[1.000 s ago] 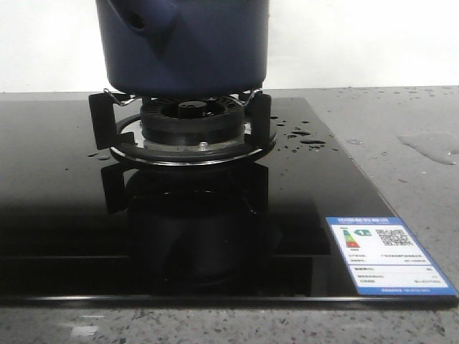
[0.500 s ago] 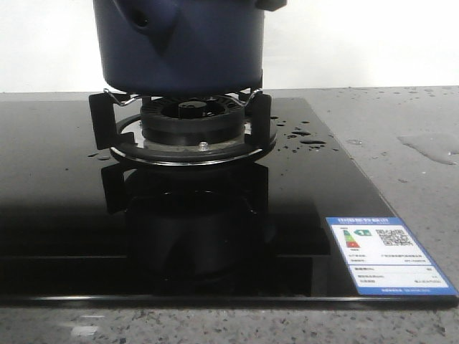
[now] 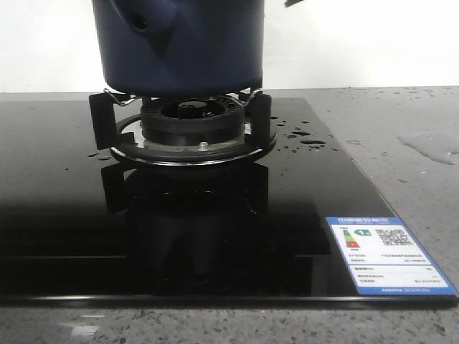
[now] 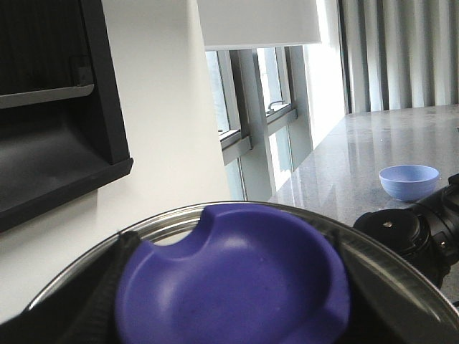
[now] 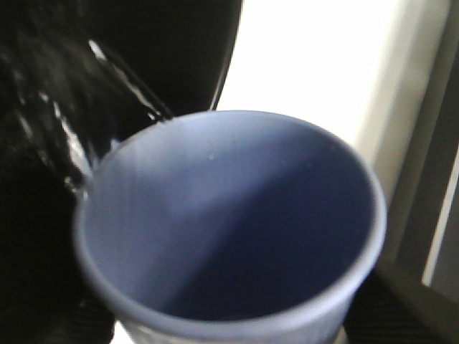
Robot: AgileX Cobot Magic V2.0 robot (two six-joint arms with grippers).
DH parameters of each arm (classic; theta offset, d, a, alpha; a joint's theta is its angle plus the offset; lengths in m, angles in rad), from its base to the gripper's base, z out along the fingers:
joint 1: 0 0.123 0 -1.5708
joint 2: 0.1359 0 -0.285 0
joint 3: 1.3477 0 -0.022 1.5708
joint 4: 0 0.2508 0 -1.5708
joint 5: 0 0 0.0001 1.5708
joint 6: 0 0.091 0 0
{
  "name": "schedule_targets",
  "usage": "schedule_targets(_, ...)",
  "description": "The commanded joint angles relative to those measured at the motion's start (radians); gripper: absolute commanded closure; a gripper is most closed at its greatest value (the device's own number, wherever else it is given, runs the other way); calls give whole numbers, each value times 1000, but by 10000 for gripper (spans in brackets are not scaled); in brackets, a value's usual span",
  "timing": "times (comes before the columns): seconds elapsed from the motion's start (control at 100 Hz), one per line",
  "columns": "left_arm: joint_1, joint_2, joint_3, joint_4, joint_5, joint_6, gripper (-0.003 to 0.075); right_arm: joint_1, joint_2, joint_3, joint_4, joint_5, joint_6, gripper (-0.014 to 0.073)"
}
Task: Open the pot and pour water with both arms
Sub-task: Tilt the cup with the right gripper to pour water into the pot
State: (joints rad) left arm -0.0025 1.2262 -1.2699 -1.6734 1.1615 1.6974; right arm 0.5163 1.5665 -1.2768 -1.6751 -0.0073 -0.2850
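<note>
The navy-blue pot [image 3: 183, 43] stands on the gas burner [image 3: 190, 122]; its top is cut off by the front view's edge. In the left wrist view my left gripper [image 4: 233, 287] is shut on the blue knob [image 4: 237, 279] of the steel-rimmed pot lid [image 4: 172, 218], held up in the air. In the right wrist view my right gripper [image 5: 229, 319] is shut on a pale blue cup [image 5: 229, 222], whose inside looks empty. Water shows as drops [image 3: 305, 136] on the black cooktop and a thin puddle [image 3: 434, 147] on the counter. Neither gripper shows whole in the front view.
The black glass cooktop [image 3: 64, 215] carries a label sticker [image 3: 384, 254] at its front right. Grey stone counter [image 3: 401, 193] lies to the right. A pale blue bowl [image 4: 409, 180] sits on the far counter, with a black arm part [image 4: 419, 229] near the lid.
The pot has shifted slightly left on the burner. A dark part at the front view's top right edge came into view and moved right.
</note>
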Motion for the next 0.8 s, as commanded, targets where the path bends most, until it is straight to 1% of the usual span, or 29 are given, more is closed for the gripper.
schedule_targets(0.0, -2, -28, -38, -117, 7, -8, 512, -4, -37, -47, -52, 48, -3, 301)
schedule_targets(0.13, -2, -28, -38, -117, 7, -8, 512, -4, -37, -94, -107, 52, -3, 300)
schedule_targets(0.26, -2, -28, -38, -117, 7, -8, 512, -4, -37, -138, -109, 41, -3, 300)
schedule_targets(0.45, -2, -28, -38, -115, 7, -8, 512, -4, -37, -142, -109, 39, 0, 300)
schedule_targets(0.5, -2, -28, -38, -115, 7, -8, 512, -4, -37, -142, -69, 35, 48, 301)
schedule_targets(0.58, -2, -28, -38, -115, 7, -8, 512, -2, -37, -141, 56, 37, 203, 301)
schedule_targets(0.69, -2, -28, -38, -115, 7, -8, 512, -2, -37, -138, 221, 83, 367, 301)
schedule_targets(0.79, -2, -28, -38, -115, 7, -8, 512, -2, -37, -138, 348, 134, 449, 300)
